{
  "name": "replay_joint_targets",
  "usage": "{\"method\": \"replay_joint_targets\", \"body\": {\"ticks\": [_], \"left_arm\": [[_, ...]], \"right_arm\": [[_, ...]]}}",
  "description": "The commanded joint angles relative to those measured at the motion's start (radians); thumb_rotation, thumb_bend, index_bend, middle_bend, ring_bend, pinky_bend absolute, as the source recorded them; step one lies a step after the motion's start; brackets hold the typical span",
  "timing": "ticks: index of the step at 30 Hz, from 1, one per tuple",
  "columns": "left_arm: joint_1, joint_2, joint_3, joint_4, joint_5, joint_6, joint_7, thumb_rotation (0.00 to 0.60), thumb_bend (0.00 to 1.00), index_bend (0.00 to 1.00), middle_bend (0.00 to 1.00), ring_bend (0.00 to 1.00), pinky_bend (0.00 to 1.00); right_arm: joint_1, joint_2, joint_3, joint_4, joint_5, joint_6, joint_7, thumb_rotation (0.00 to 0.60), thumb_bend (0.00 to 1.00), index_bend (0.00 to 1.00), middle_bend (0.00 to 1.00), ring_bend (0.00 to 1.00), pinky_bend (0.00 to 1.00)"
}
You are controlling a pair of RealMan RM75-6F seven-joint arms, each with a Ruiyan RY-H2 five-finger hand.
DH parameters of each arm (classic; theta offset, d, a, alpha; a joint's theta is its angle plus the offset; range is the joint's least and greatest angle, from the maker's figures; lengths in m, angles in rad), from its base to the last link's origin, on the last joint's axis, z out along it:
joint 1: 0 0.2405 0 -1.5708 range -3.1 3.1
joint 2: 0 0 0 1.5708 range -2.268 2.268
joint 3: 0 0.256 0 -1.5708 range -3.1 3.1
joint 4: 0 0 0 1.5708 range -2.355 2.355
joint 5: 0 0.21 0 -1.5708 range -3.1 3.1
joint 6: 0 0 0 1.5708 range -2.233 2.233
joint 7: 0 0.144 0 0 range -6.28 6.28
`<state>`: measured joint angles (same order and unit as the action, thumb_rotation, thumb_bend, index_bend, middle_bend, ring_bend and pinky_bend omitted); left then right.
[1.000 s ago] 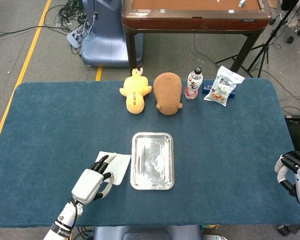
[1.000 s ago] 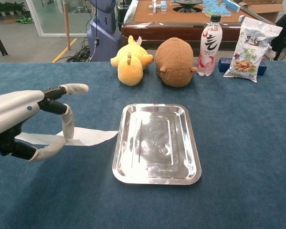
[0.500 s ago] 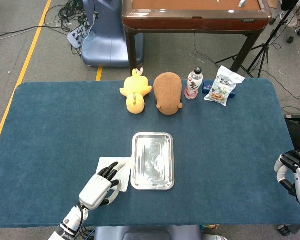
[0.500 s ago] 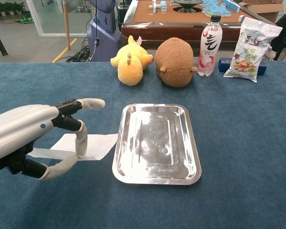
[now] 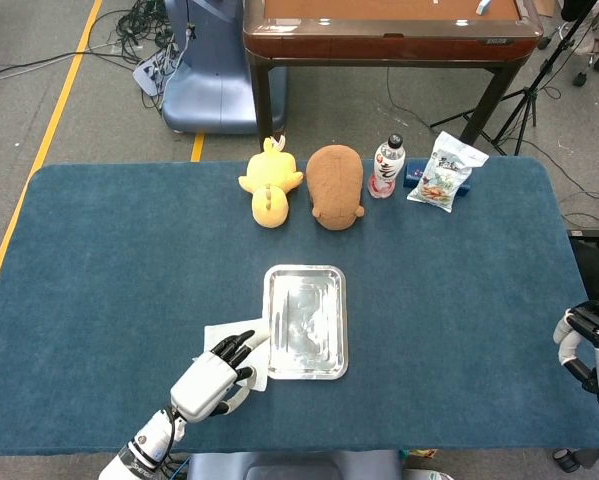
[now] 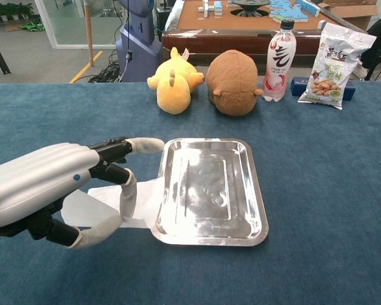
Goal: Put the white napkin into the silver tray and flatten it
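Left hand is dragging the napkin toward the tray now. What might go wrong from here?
The white napkin meets the silver tray at its raised rim; it may bunch or slide beneath rather than go in. The left hand sits close to that rim, so its fingers might shove the light tray off position. The napkin already looks rumpled, making flattening harder.

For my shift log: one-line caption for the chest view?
Left hand holding the white napkin at the silver tray left rim, not yet inside.

Robot lab: floor cables [image 5: 144,20], tripod [image 5: 524,100], yellow floor tape [image 5: 54,120].
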<state>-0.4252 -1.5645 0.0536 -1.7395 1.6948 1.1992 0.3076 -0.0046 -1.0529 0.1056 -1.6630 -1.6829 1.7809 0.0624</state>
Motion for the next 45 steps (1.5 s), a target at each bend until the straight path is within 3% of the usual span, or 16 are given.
{"method": "replay_joint_targets", "body": {"ticks": [1,32,45], "left_arm": [[-0.002,-0.005,-0.001,0.001,-0.001,-0.002,0.004,0.600,0.57,0.69,0.06,0.00,0.13],[-0.031,-0.073,-0.101,-0.020,-0.106,0.004,0.069,0.600,0.57,0.69,0.06,0.00,0.13],[0.018,-0.082,-0.033,-0.044,-0.041,0.086,0.076,0.600,0.57,0.69,0.06,0.00,0.13]], "right_arm": [[-0.002,0.001,0.001,-0.002,-0.002,0.005,-0.001,0.600,0.40,0.73,0.62,0.41,0.46],[-0.015,-0.015,0.017,0.009,-0.035,0.066,0.007,0.600,0.40,0.72,0.58,0.38,0.46],[-0.018,-0.015,0.015,0.008,-0.056,0.081,0.012,0.600,0.40,0.72,0.58,0.38,0.46]]}}
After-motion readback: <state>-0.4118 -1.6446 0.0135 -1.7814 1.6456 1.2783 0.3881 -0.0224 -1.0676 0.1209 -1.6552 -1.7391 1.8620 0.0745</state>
